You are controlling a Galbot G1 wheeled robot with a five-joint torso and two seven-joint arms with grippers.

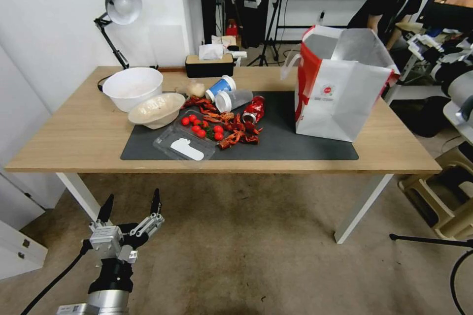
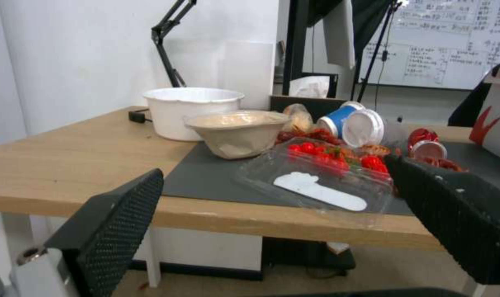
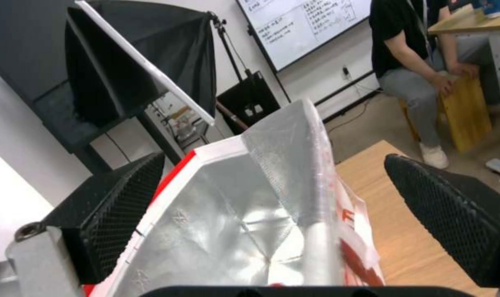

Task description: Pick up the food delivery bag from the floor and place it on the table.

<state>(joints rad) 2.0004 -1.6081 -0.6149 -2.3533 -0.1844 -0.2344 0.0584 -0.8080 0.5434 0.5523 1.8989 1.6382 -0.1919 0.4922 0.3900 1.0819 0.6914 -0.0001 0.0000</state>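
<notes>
The food delivery bag (image 1: 340, 98), white with red sides and silver foil lining, stands upright and open-mouthed on the right end of the dark mat (image 1: 295, 142) on the light-wood table (image 1: 74, 133). My right gripper (image 3: 272, 161) is open and level off to the right of the bag, holding nothing. My left gripper (image 1: 133, 197) is held level, open and empty, at about table height, in front of the table's left part. The left wrist view looks across the table edge between the open fingers (image 2: 123, 214).
A white bowl stands just left of the mat, and on the mat's left half lie a paper bowl (image 1: 156, 109), tomatoes (image 1: 199, 125) in a clear tray, crayfish shells, tipped cups (image 1: 226, 93) and a red can (image 1: 253, 109). A desk lamp (image 1: 118, 7) and tissue box (image 1: 209, 64) stand behind. Stools (image 1: 438, 202) are at the right.
</notes>
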